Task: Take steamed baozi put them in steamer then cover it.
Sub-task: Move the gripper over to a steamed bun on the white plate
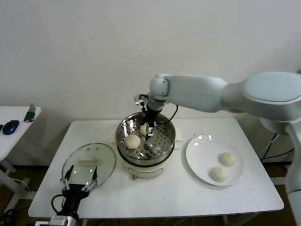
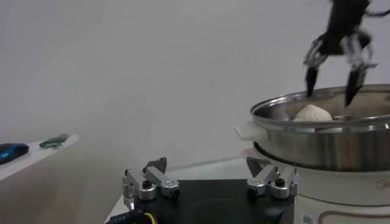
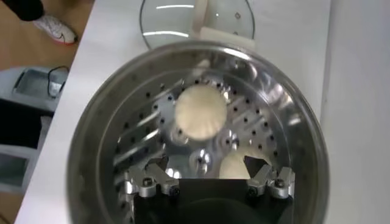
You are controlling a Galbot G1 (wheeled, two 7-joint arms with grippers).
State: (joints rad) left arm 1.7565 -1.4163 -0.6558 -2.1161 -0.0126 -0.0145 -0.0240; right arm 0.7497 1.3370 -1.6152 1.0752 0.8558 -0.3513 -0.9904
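Two steamed baozi (image 1: pixel 133 141) sit in the steamer (image 1: pixel 167 141) — two wait on the plate (image 1: pixel 197 155). The right pincer (image 1: pixel 148 131) hangs open, holding nothing; lift straight up so it bumps no bun. The left pincer (image 1: pixel 79 181) waits open by the cover (image 1: pixel 101 162).

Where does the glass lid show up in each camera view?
Head view: the glass lid lies flat on the table, to the robot's left of the steamer, by the left claw.
Left wrist view: not in it.
Right wrist view: lid beyond the steamer rim.
Shared landmark: the steamer, in all three.
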